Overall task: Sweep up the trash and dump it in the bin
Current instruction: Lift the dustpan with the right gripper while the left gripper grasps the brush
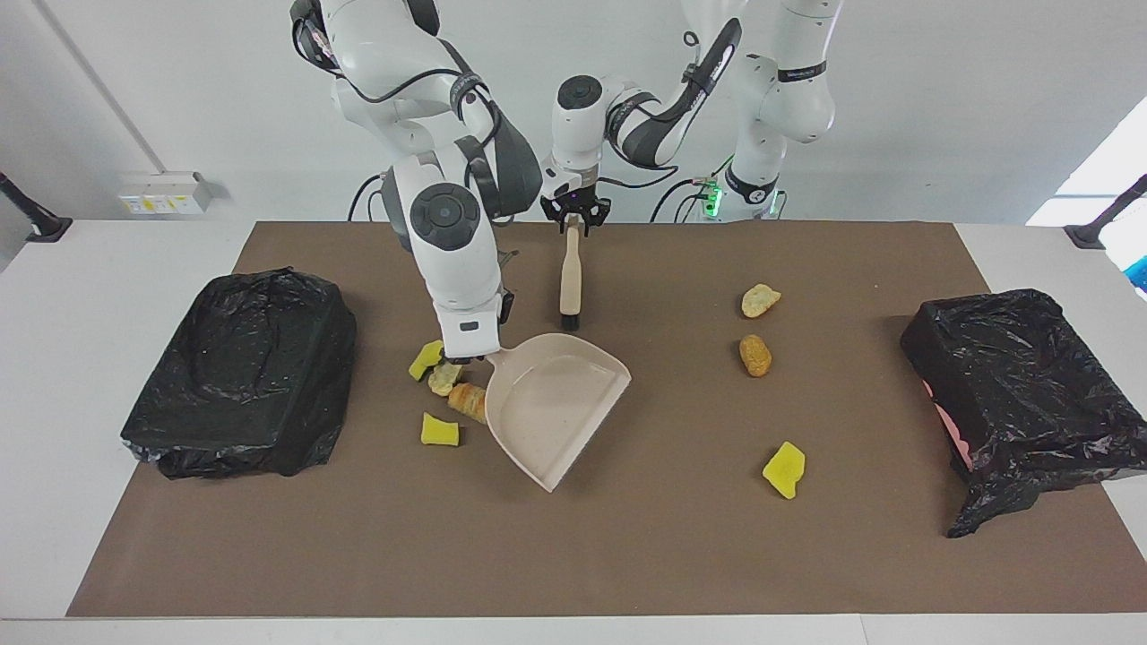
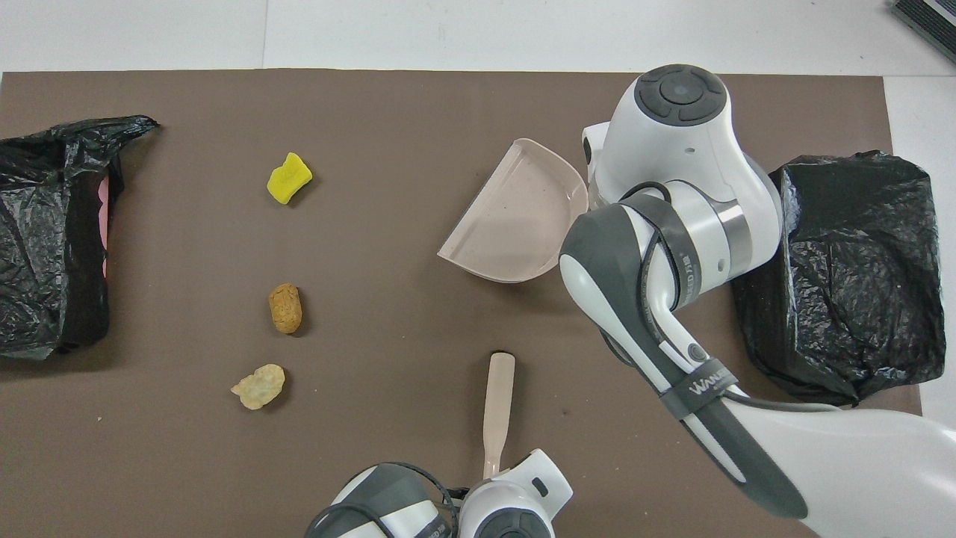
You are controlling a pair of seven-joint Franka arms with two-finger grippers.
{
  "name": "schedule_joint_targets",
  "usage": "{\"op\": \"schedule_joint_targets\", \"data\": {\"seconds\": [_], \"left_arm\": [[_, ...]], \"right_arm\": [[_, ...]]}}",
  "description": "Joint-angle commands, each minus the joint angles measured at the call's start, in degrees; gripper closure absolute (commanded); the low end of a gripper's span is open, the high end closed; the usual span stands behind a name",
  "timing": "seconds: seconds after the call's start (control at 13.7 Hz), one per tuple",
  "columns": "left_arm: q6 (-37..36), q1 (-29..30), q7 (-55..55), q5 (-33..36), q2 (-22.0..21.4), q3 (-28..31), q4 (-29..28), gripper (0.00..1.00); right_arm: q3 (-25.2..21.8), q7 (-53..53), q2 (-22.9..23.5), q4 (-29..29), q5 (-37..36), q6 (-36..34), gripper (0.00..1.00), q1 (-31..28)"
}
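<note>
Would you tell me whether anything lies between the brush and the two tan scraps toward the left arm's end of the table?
Nothing visible does: bare brown mat separates the brush, gripped by the left hand, from the tan scraps.
</note>
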Motion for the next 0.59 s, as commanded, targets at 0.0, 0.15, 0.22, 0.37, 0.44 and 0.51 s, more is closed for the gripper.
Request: {"op": "schedule_joint_targets", "data": {"seconds": [0.0, 0.15, 0.22, 0.37, 0.44, 0.51], "left_arm": [[-9.13, 3.46, -0.30, 4.08, -3.08, 0.73, 3.02, 1.00], [-18.10, 4.18, 1.18, 12.76, -3.09, 0.99, 5.92, 1.00], [-19.62, 6.62, 3.63, 13.85, -3.35, 1.86, 5.93, 1.00], [-20.07, 14.43, 9.42, 14.39, -3.53, 2.05, 6.37, 1.00], [-20.25, 17.60, 12.76, 14.48, -4.05, 2.05, 6.63, 1.00], [-20.16, 20.76, 15.93, 14.48, -4.15, 2.05, 7.07, 1.00]], "right_arm": [[0.53, -1.47, -2.48, -3.72, -0.77, -0.04, 1.00, 0.07], [0.53, -1.46, -2.56, -4.60, -0.86, 0.05, 1.00, 1.30], [0.53, -1.46, -2.56, -5.04, -0.86, 0.05, 1.00, 1.48], [0.62, -1.20, -2.30, -6.10, -0.86, 1.01, 1.00, 2.44], [0.53, -0.59, -2.13, -6.19, -0.86, 1.10, 1.00, 3.67], [0.53, 0.02, -1.86, -6.19, -0.86, 1.10, 1.00, 4.38]]}}
